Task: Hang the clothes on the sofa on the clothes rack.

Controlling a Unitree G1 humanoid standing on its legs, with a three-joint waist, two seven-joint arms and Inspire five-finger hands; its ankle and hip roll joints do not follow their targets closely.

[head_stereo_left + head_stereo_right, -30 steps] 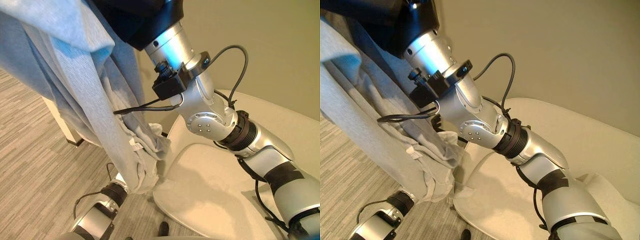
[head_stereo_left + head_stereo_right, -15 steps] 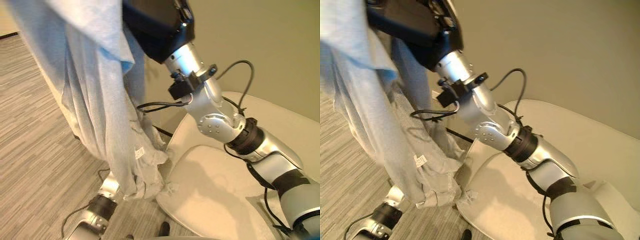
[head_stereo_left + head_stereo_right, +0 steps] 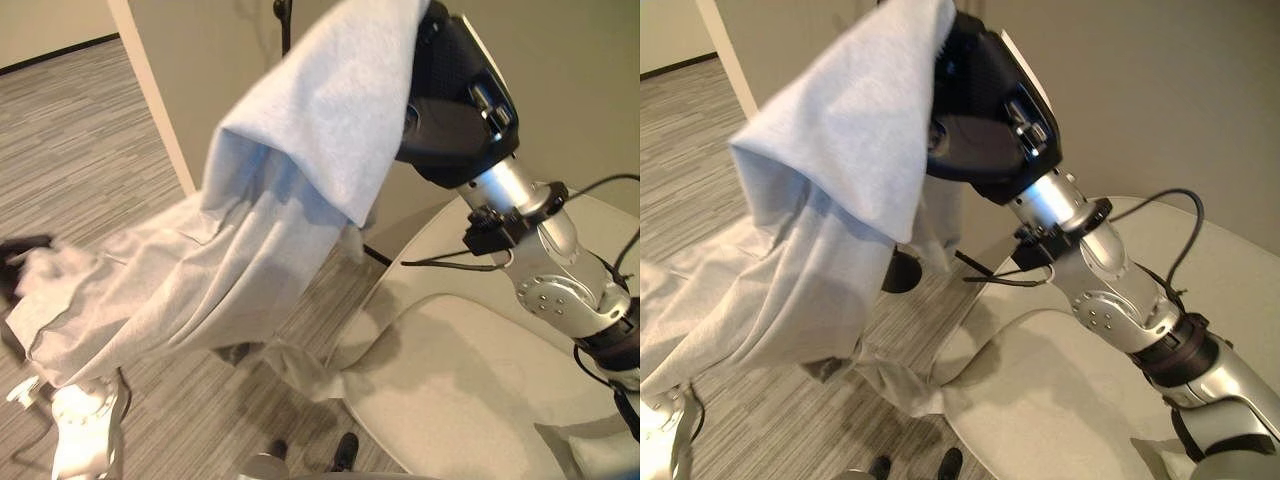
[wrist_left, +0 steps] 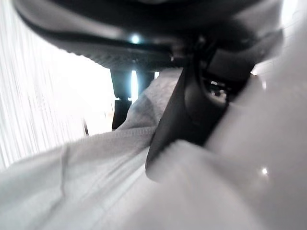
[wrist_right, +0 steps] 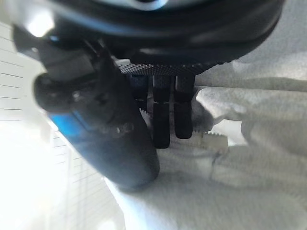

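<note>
- Far out on the left of the sofa (image 3: 470, 390), the left hand (image 3: 18, 262) is dark at the garment's low end. In its wrist view the thumb is bedded in grey cloth, so I judge the fingers closed on it.
- Between that hand and the sofa, the grey garment (image 3: 300, 190) hangs in a long slope above the wood floor (image 3: 90, 150), with one corner trailing onto the sofa's edge.
- Above the sofa, the right hand (image 3: 985, 110) is raised high under the cloth; fingers curl onto fabric.
- Step in hand, as I judge it: carry it to the rack. Keep both holds firm and lift the trailing corner clear.
- No containers here.
</note>
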